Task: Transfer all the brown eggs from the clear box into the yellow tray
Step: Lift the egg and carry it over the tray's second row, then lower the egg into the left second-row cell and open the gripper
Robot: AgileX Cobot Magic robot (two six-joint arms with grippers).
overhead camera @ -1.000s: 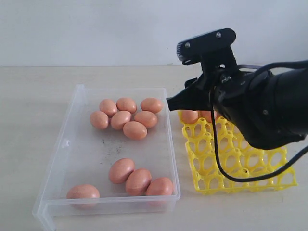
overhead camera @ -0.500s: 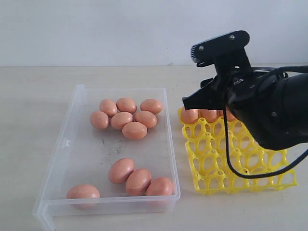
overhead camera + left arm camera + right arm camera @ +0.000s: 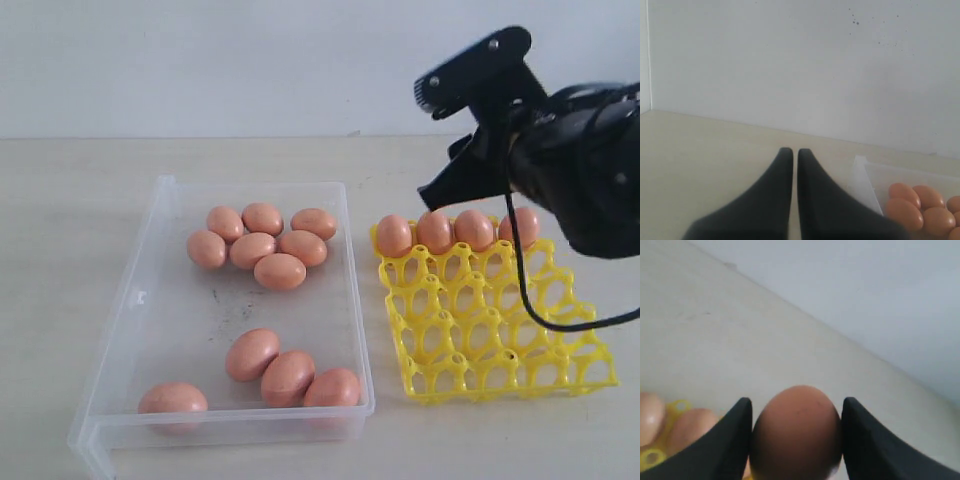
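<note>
1 brown egg [image 3: 796, 435] pinched inside the right hand [image 3: 796, 402].

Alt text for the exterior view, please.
Eleven brown eggs lie in a clear box on the left; beside it, a yellow tray shows four more in its far row. The black right arm hangs above that row.

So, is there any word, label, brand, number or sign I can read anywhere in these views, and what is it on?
No readable text in any view.
The shallow transparent plastic box has only dark smudges on its floor, no lettering.
The bright yellow lattice egg tray, the smooth orange-brown eggs and the black arm housing show no label, brand or number.
</note>
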